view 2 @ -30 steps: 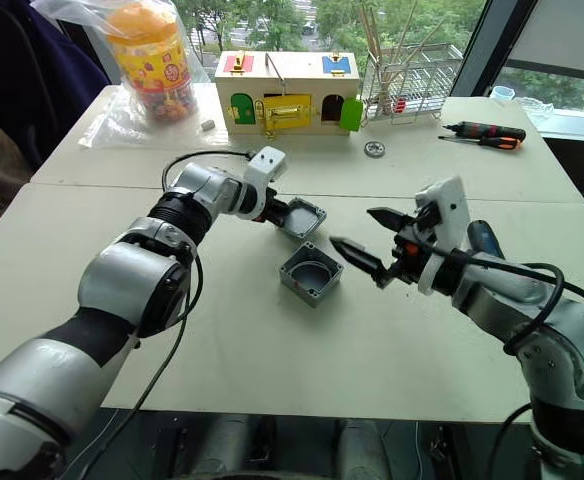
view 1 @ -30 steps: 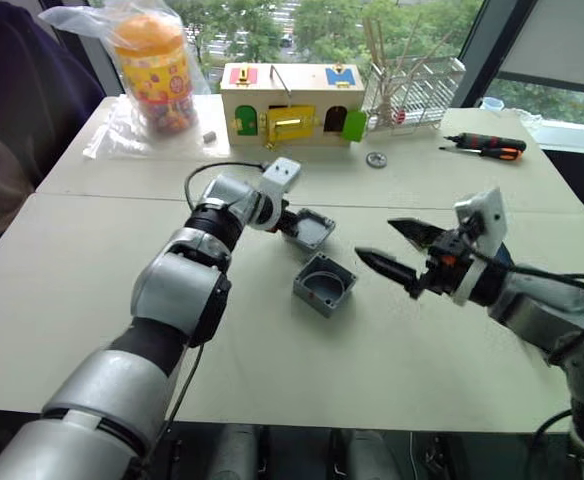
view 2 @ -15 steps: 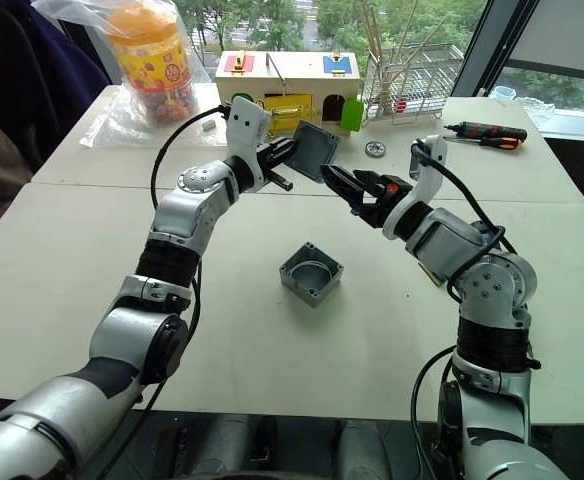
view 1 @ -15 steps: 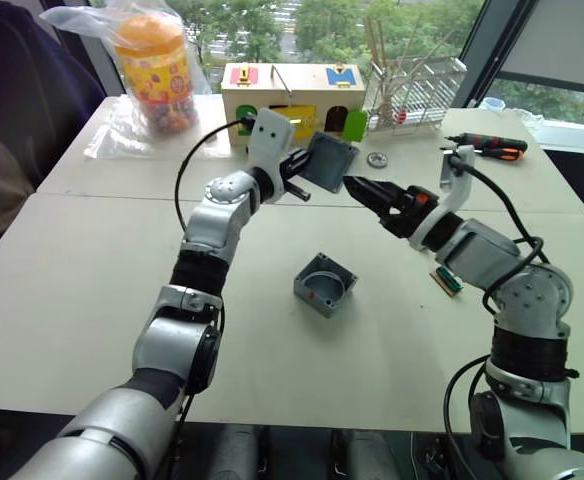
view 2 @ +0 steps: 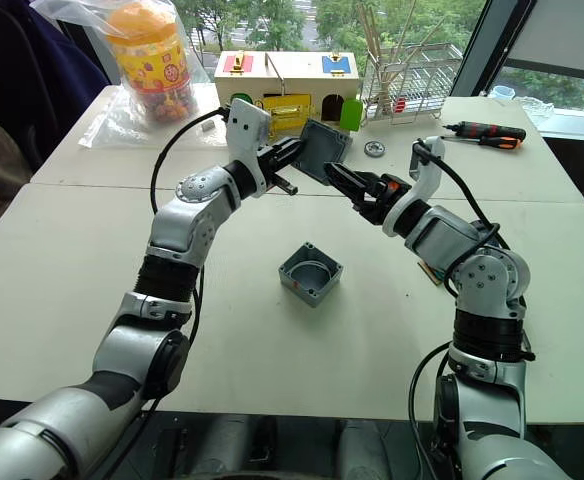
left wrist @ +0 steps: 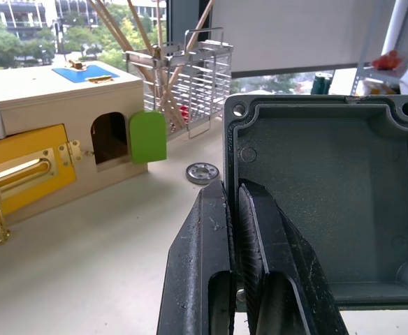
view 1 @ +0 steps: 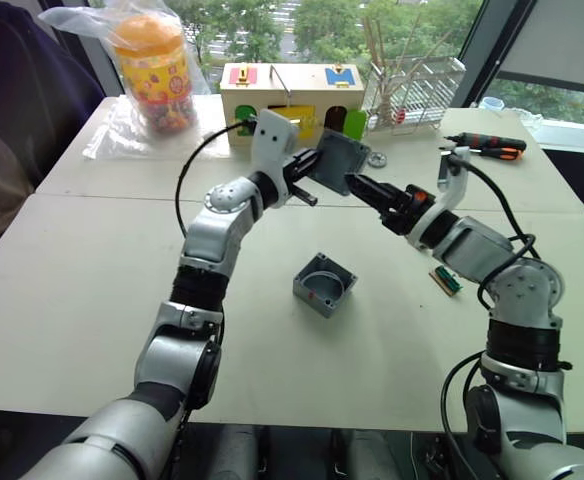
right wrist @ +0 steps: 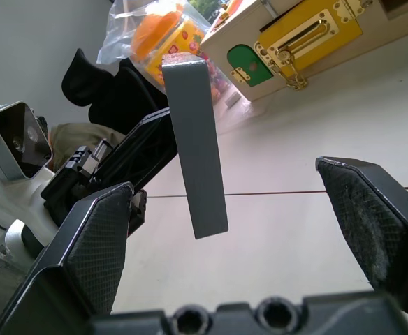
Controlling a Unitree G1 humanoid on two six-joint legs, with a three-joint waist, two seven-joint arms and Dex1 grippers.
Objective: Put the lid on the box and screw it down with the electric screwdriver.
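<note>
grey lid [view 1: 338,162], grey box [view 1: 324,284], black jaws, yellow-latched wooden box [view 1: 292,102]

Head stereo pair looks down over the table [view 1: 72,260]; wrist cameras sit close, both facing the lid [left wrist: 323,209].

Both arms are up over the table [view 2: 92,260]. The left gripper [view 2: 294,158] is clamped on the grey lid [view 2: 324,150], holding it tilted in the air, and the right gripper [view 2: 340,180] sits just beside it, fingers apart. The box [view 2: 311,274] rests open-topped on the table below them.
</note>
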